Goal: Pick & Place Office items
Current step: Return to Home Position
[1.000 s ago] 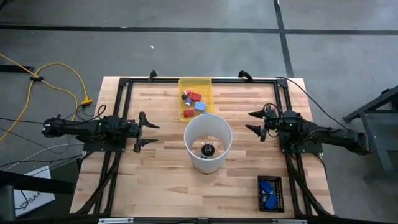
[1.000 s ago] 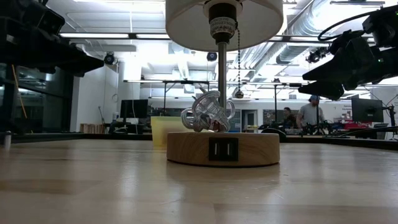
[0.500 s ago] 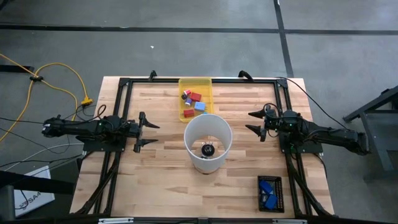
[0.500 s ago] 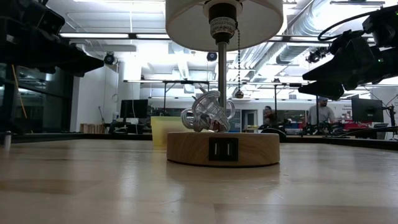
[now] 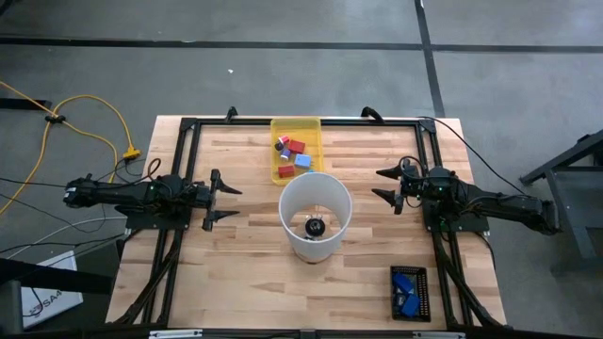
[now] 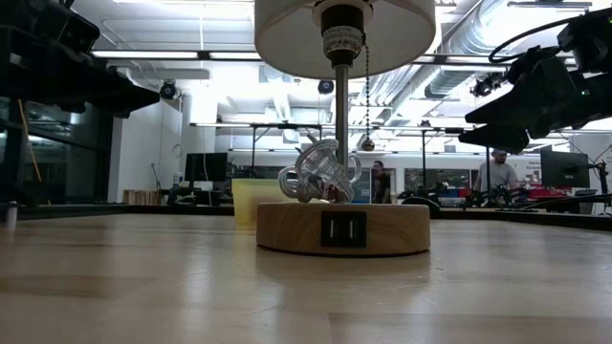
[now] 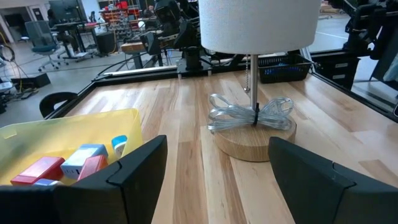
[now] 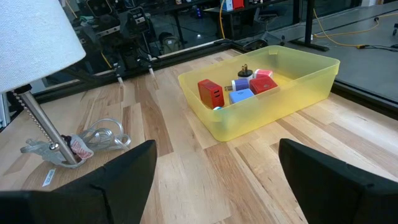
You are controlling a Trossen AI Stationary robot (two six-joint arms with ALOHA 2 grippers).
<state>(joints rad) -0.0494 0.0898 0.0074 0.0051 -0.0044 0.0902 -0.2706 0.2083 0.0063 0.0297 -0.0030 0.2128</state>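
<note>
Overhead, wooden table (image 5: 245, 273), left claw (image 5: 224, 201), right claw (image 5: 377, 185) both spread empty, workshop (image 6: 210, 172) beyond

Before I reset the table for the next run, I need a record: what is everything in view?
table: one, light wood, under everything
lamp: one, white shade, wooden base, table centre
bin: one, yellow, table's far edge behind the lamp
adapters: about six, red, blue, purple, inside the bin
tray: one, black, table's near right corner, holding blue parts
cable: one, yellow, floor left of table
people: two, far off in the room behind
left hand: open, empty, left of lamp
right hand: open, empty, right of lamp
</note>
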